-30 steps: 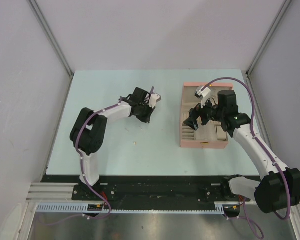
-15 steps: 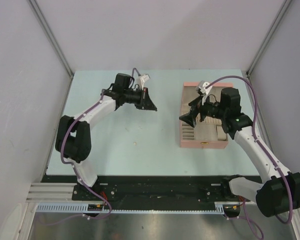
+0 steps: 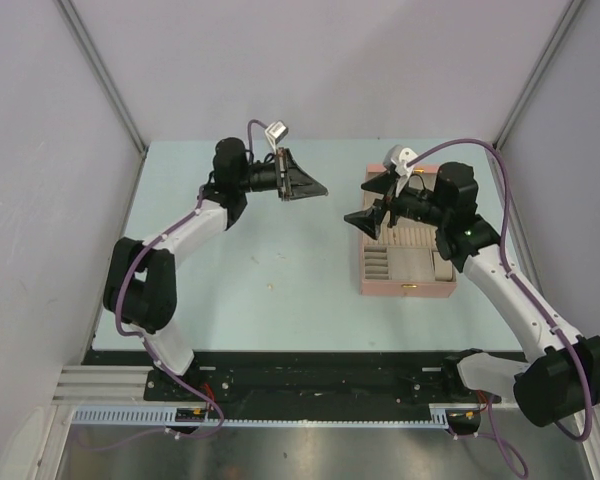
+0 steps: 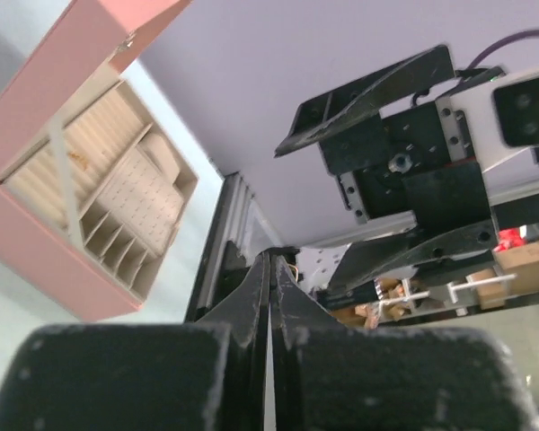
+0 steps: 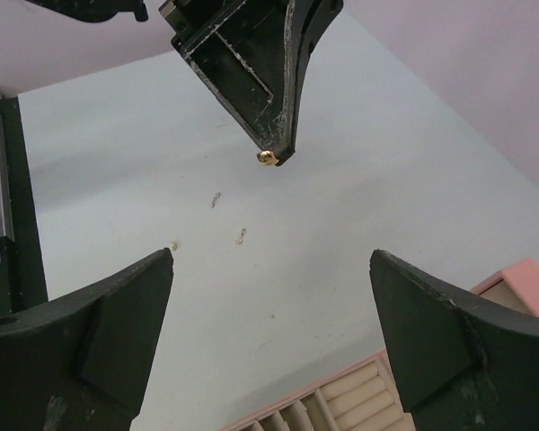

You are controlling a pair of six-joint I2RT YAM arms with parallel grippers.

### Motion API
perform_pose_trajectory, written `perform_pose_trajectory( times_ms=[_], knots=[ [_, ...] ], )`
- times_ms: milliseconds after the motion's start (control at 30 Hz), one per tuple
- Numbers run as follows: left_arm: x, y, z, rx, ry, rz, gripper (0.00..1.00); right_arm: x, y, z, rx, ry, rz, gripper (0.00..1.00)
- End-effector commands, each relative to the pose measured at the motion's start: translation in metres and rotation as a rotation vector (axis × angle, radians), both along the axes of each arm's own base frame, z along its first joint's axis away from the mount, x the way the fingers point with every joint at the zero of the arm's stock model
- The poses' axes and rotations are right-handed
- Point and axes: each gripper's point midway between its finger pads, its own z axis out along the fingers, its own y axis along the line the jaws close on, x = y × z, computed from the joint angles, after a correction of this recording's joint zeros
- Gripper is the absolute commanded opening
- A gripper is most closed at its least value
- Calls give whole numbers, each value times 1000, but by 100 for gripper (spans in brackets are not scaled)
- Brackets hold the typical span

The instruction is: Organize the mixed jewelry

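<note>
My left gripper (image 3: pixel 320 189) is raised above the table's far middle, pointing right, jaws shut. The right wrist view shows a tiny gold bead (image 5: pixel 266 157) of the mixed jewelry pinched at my left gripper's fingertips (image 5: pixel 277 144). My right gripper (image 3: pixel 366 203) hangs open and empty over the left edge of the pink box (image 3: pixel 408 290), facing the left gripper. Three more small pieces lie on the table: a thin metallic one (image 5: pixel 216 199), another (image 5: pixel 242 237) and a pale bead (image 5: pixel 174 243). One speck (image 3: pixel 271 287) also shows in the top view.
The pink box lies open at the right, with cream ring rolls and small compartments (image 4: pixel 117 180). Grey walls stand on three sides. The arm bases sit on a black rail (image 3: pixel 320 380) at the near edge.
My left arm has risen and swung toward the back, its shut gripper turning to point right. My right gripper has lifted out of the box and turned left, staying open.
</note>
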Motion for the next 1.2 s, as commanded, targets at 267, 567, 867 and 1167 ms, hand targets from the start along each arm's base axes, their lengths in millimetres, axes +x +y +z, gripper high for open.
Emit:
perform_pose_trajectory(
  times_ms=[267, 567, 867, 1167],
  knots=[
    [-30, -5, 36, -139, 132, -74, 0, 10, 19, 30, -37, -177, -34, 91],
    [-39, -7, 31, -131, 147, -84, 0, 14, 31, 33, -59, -213, -44, 85],
    [-43, -11, 23, -119, 153, -86, 0, 12, 34, 26, -85, -197, -41, 77],
    [-44, -13, 22, -117, 147, -85, 0, 10, 34, 26, -90, -198, -38, 69]
  ],
)
